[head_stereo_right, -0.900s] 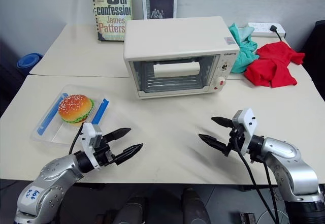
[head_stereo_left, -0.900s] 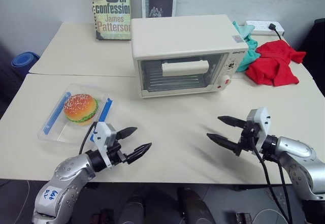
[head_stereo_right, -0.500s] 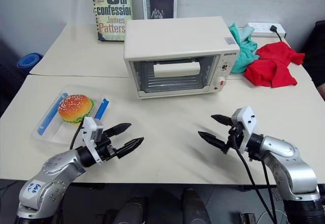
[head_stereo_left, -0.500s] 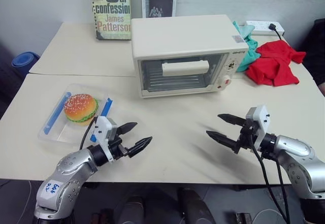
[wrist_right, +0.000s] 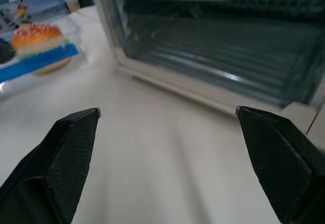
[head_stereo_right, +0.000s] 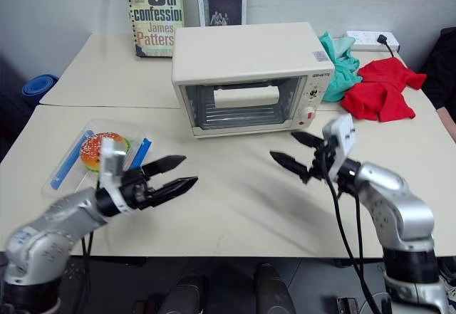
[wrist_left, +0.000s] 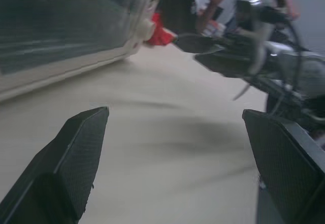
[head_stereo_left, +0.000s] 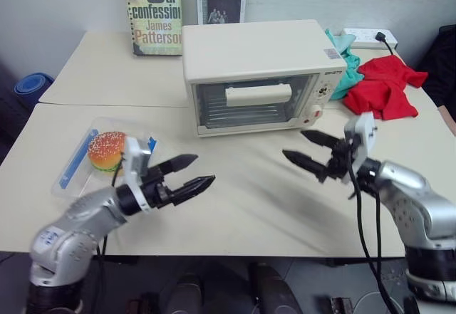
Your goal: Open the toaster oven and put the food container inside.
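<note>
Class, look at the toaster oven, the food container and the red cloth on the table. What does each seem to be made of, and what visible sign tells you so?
Toaster oven: probably painted metal or plastic, smooth cream shell; the door looks like glass, since the rack shows through.
Food container: likely clear plastic, as the burger shows through its walls, with blue clips.
Red cloth: soft fabric, crumpled into folds.

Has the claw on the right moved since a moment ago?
Yes. The right claw, open and empty, has moved up toward the toaster oven.
</note>
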